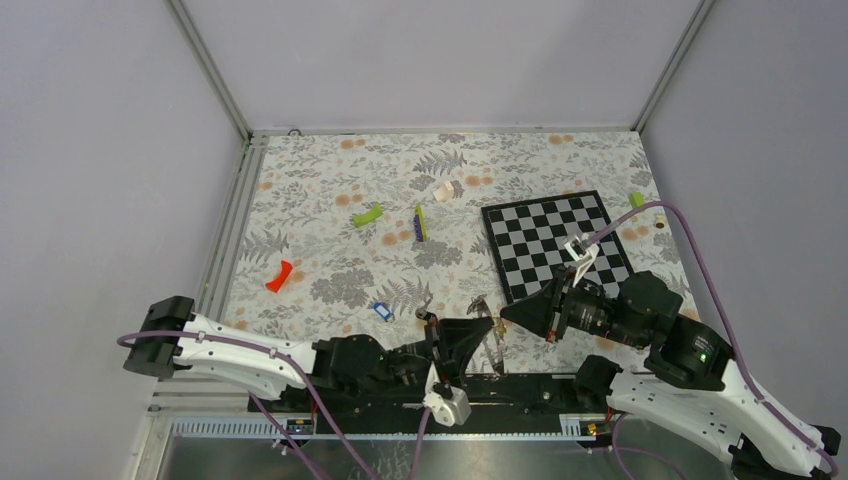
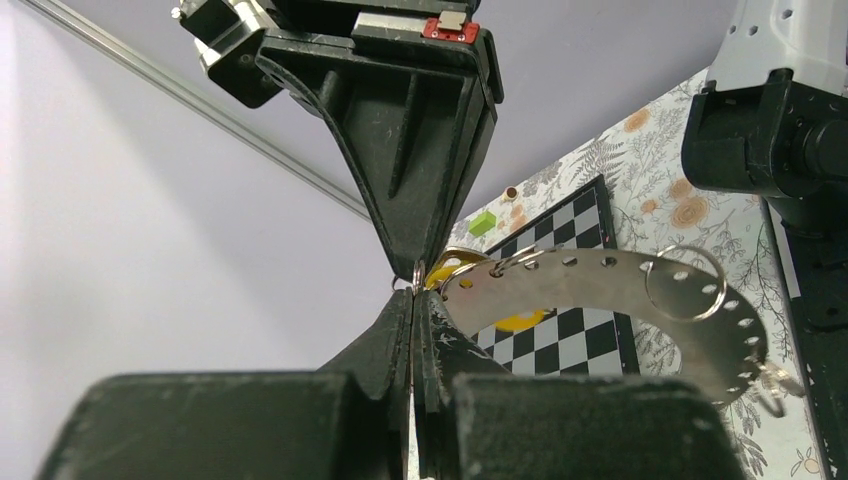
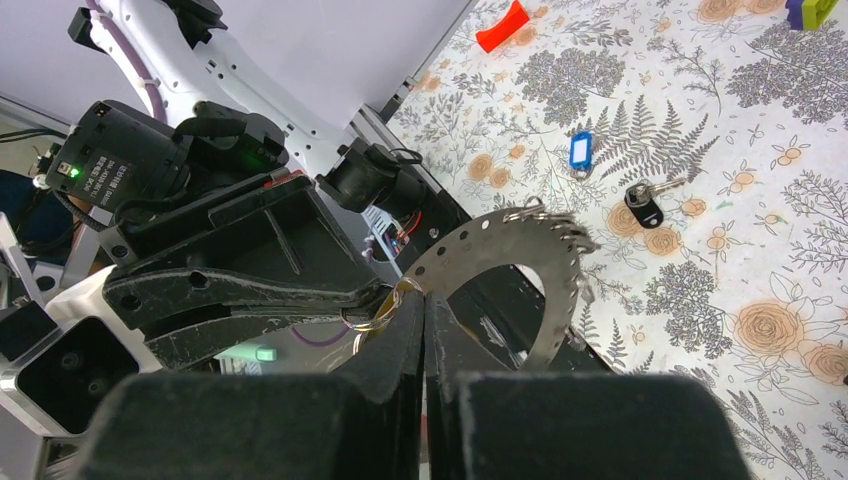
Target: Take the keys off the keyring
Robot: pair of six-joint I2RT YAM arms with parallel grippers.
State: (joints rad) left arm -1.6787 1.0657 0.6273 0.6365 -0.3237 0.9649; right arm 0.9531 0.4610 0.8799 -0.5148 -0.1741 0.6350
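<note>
Left gripper & right gripper are both clamped shut tip-to-tip on a small wire ring on the big flat silvery hole-punched metal keyring, midair near my bases, prob to work the yellow-tagged key off.

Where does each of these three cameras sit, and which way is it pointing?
Top external: above and behind, looking down on the table; the left arm and right arm show.
Left wrist: on the left arm, looking past the left end effector at the keyring and chessboard.
Right wrist: on the right arm, looking past the right end effector back toward the left arm.
Both wrist views share the keyring.
</note>
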